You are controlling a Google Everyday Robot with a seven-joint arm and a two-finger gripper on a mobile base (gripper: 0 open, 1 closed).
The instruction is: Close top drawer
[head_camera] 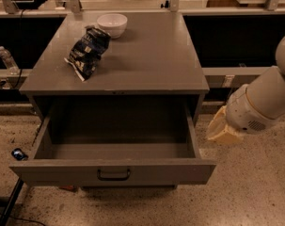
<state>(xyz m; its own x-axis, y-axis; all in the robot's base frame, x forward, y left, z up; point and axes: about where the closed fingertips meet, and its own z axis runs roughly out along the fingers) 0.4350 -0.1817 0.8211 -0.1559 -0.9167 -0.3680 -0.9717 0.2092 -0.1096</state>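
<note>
Where the front edge of the grey bench [151, 60] ends, the top drawer [62, 173] juts far out toward the camera, wide open, its dark handle [113, 174] centred on the front panel. Off the front right corner hangs the white robot arm [264, 102], its tan gripper [223, 128] beside the drawer's right wall yet apart from it; whether it is spread or pressed together cannot be told. A crumpled dark snack bag [88, 51] lies near the left edge, a white bowl [112, 23] just behind it by the back edge.
</note>
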